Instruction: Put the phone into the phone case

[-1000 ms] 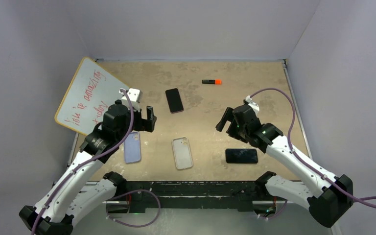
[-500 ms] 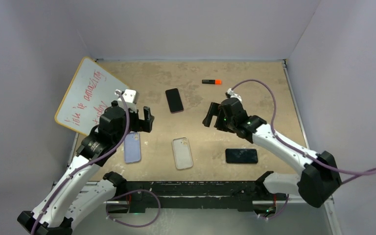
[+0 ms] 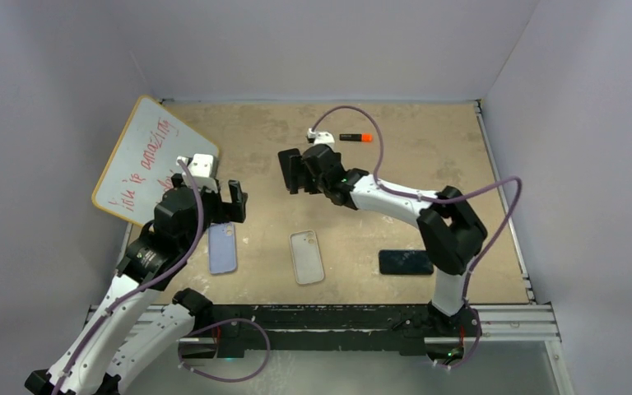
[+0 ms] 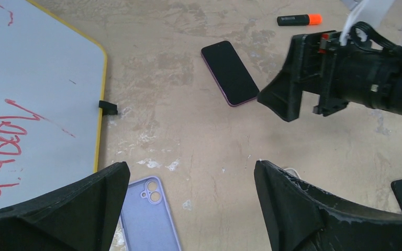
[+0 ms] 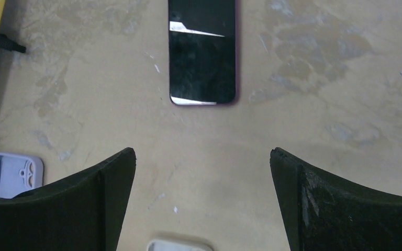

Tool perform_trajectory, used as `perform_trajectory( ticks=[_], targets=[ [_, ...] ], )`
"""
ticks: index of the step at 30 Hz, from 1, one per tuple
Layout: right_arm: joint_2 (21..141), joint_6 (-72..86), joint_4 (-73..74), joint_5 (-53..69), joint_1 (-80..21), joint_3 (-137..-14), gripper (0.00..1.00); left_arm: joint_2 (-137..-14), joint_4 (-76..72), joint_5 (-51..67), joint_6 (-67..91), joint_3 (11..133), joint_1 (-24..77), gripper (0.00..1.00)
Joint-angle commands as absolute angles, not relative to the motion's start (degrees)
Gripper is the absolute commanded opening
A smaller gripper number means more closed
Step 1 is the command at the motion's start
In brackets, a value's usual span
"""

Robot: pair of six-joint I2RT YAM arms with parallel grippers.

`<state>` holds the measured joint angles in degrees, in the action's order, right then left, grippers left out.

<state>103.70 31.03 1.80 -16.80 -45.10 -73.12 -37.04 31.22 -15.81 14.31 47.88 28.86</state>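
Note:
A black phone with a purple edge (image 5: 202, 52) lies face up at the middle back of the table, also seen in the left wrist view (image 4: 229, 80). My right gripper (image 5: 202, 151) is open and empty just near of it; in the top view (image 3: 290, 170) it covers the phone. A lilac case (image 3: 223, 247) lies at the front left, open side up (image 4: 149, 219). A clear case (image 3: 306, 257) lies at the front middle. My left gripper (image 3: 233, 203) is open and empty above the lilac case's far end (image 4: 191, 164).
A second black phone (image 3: 406, 262) lies at the front right. An orange highlighter (image 3: 355, 137) lies at the back. A whiteboard with red writing (image 3: 144, 160) leans at the left edge. Grey walls enclose the table.
My right arm has swung far to the left and back, from the right half to over the phone. My left gripper has drawn back a little to the left.

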Motion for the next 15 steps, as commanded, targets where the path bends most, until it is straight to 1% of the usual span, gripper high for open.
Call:
perform_trajectory(
  ticks=[1, 5, 15],
  targets=[
    [110.3, 26.3, -1.8, -21.6, -45.7, -81.4, 0.99, -36.4, 30.9, -17.6, 14.7, 49.0, 28.7, 0.93],
    [117.0, 23.6, -0.2, -27.4, -46.2, -88.7, 0.99, -36.6, 30.8, -17.3, 14.7, 49.0, 28.7, 0.93],
    [127.2, 20.7, 1.8, -28.3, -46.5, -99.3, 0.99, -36.2, 30.8, -17.2, 14.7, 49.0, 28.6, 0.93]
  ],
)
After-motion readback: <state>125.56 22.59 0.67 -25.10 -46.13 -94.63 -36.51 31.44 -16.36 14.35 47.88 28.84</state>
